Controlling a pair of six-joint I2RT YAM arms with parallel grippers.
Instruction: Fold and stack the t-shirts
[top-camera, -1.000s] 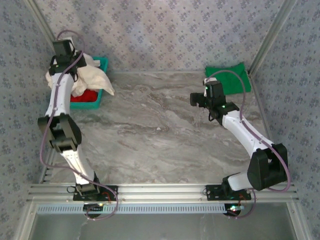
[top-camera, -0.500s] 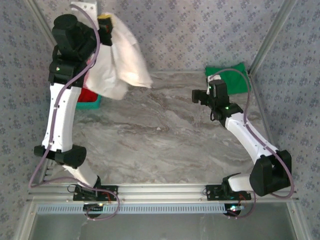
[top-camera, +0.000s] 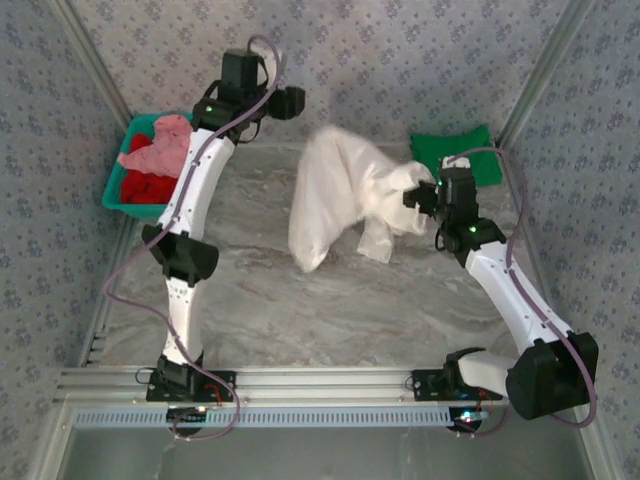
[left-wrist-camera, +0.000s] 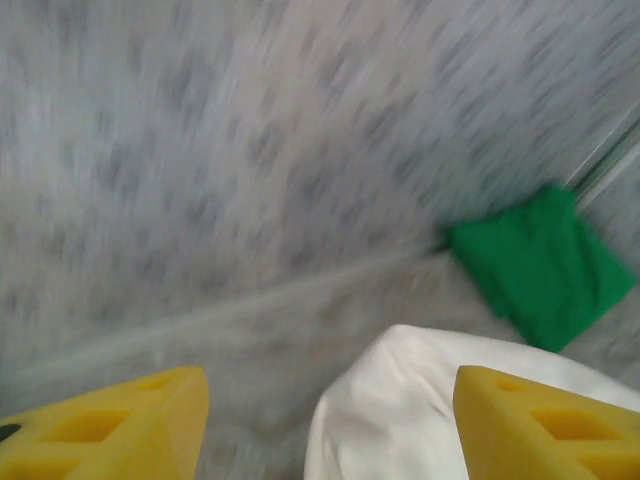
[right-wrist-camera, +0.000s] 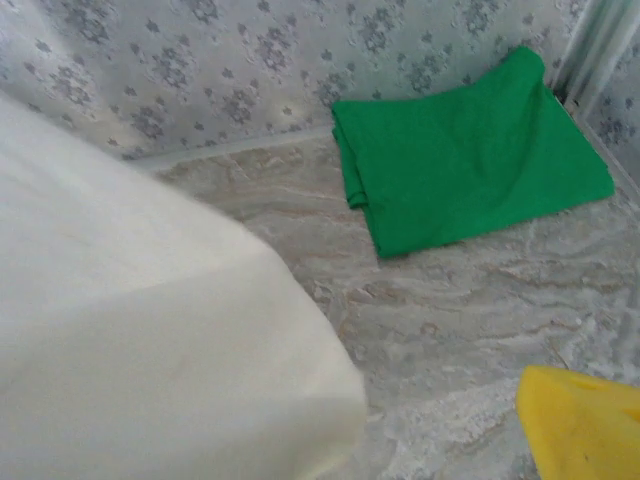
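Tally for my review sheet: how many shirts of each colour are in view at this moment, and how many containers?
cream-white shirt: 1
green shirt, folded: 1
pink shirt: 1
red shirt: 1 that can be told, partly covered by the pink one
teal bin: 1
Total: 5 things, 4 of them shirts

Soft, even light, no glare. Left wrist view heavily motion-blurred: wall (left-wrist-camera: 200, 150) pattern smeared, green shirt (left-wrist-camera: 540, 265) soft-edged. Top view: white shirt (top-camera: 340, 195) blurred mid-frame. Right wrist view sharp upper right, near cloth at left defocused.
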